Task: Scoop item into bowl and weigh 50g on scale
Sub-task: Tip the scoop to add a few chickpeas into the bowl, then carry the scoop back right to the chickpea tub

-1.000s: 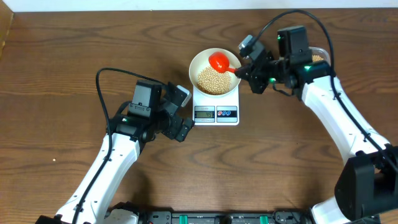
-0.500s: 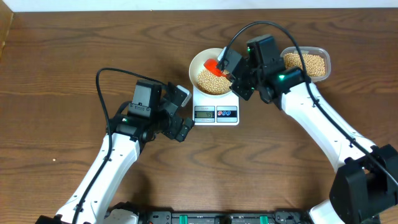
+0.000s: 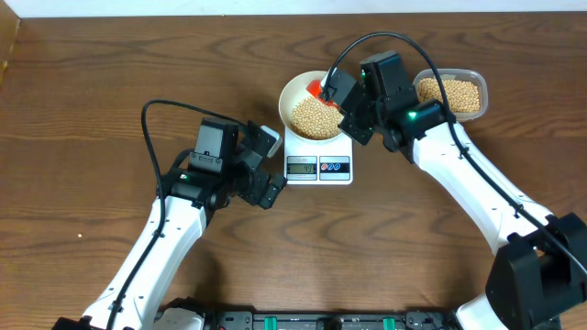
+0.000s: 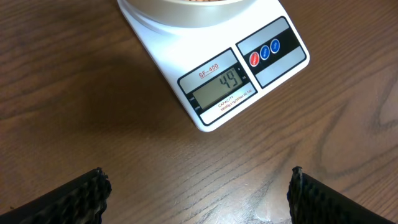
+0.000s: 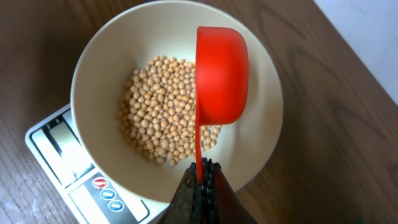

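- The table (image 3: pixel 92 92) is dark brown wood with a strong grain.
- A white scale (image 3: pixel 317 154) lies flat near the table's middle, towards the far side.
- A clear tub (image 3: pixel 481 94) stands right of the scale, apart from it.

The scale (image 4: pixel 219 76) display reads 49, labelled SF-400

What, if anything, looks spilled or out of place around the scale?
Nothing stands out. The beans sit inside the bowl, the bowl sits on the scale, and no loose beans show on the table.
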Robot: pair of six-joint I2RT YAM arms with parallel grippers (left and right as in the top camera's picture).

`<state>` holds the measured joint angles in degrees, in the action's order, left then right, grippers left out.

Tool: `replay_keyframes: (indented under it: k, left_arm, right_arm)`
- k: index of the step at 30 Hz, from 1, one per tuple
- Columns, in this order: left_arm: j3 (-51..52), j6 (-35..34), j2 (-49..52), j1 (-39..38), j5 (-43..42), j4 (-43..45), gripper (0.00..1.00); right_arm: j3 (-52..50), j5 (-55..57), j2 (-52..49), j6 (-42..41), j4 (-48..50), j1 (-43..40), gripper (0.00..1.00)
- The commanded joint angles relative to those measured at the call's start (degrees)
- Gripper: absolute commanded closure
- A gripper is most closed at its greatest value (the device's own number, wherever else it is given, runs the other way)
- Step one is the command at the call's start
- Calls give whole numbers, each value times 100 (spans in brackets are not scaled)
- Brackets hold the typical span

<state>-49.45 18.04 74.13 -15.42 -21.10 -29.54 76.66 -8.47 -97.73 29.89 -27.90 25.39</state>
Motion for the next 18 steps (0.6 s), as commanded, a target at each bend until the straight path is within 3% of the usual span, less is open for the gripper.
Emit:
replay_keyframes:
  k: [1, 11, 18]
  left_arm:
    - [28, 31, 4, 20, -28, 0, 7]
    - [28, 28, 4, 20, -31, 0, 6]
    - [28, 28, 4, 20, -28, 0, 7]
  right_arm:
    - [46, 22, 345, -223, 103, -131, 99]
    - [46, -446, 745, -933, 177, -820, 99]
    - [46, -1434, 813, -1604, 175, -1764, 99]
